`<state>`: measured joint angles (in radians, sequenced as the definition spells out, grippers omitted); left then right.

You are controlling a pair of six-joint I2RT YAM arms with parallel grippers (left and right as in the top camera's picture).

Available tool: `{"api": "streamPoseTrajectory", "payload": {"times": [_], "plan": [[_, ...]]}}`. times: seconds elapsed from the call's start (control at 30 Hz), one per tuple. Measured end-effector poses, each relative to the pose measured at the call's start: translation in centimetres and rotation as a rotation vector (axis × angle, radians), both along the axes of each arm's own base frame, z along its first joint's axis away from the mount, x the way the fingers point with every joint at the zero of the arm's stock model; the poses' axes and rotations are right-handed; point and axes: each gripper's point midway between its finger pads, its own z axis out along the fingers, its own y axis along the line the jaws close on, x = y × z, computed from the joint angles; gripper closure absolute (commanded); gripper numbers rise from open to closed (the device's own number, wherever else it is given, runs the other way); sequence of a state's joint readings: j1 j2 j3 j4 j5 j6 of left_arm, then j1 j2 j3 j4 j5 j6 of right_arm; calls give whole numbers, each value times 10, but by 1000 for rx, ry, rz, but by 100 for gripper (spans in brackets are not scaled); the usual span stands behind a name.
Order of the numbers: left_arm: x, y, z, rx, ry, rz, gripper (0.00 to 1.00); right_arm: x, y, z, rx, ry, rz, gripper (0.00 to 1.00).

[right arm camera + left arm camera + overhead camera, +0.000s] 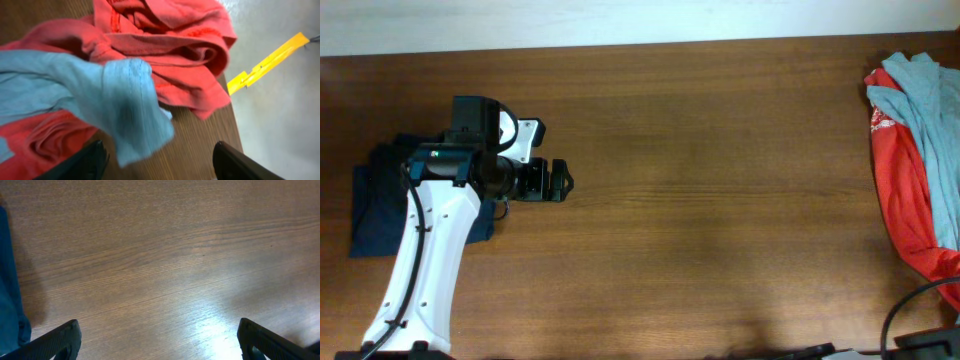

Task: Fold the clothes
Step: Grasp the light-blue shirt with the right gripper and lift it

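A dark navy garment (375, 205) lies folded at the table's left, partly under my left arm; its edge shows in the left wrist view (9, 280). My left gripper (560, 181) (159, 339) is open and empty over bare wood just right of it. A pale grey-blue T-shirt (932, 105) and a red shirt (905, 195) lie heaped at the right edge. In the right wrist view my right gripper (159, 161) is open, with a flap of the grey-blue shirt (117, 100) hanging between its fingers over the red shirt (165, 45).
The wooden table (720, 200) ends at a pale wall along the top. A black cable (905, 310) curls at the bottom right. In the right wrist view the table's edge (232, 125) is close, with a yellow strip (265, 62) on the floor beyond.
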<state>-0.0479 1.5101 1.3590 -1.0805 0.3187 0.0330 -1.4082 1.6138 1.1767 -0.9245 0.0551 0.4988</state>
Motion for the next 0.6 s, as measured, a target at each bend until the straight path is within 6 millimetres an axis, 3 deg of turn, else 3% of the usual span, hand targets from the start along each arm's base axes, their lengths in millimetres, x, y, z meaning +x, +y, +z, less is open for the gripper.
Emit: {"api": "streamPoseTrajectory", "payload": {"times": [0.07, 0.2, 0.23, 0.43, 0.53, 0.6], "plan": [[0, 0, 0, 0, 0, 0, 1, 3, -5, -6, 1, -13, 8, 45], [0, 0, 0, 0, 0, 0, 1, 19, -13, -5, -25, -100, 23, 92], [0, 0, 0, 0, -1, 0, 1, 25, -13, -4, -28, -133, 41, 96], [0, 0, 0, 0, 0, 0, 1, 50, -11, 1, -21, -267, 89, 96], [0, 0, 0, 0, 0, 0, 1, 80, -12, 16, -50, -415, 150, 96], [0, 0, 0, 0, -1, 0, 1, 116, -5, 39, -77, -556, 232, 96]]}}
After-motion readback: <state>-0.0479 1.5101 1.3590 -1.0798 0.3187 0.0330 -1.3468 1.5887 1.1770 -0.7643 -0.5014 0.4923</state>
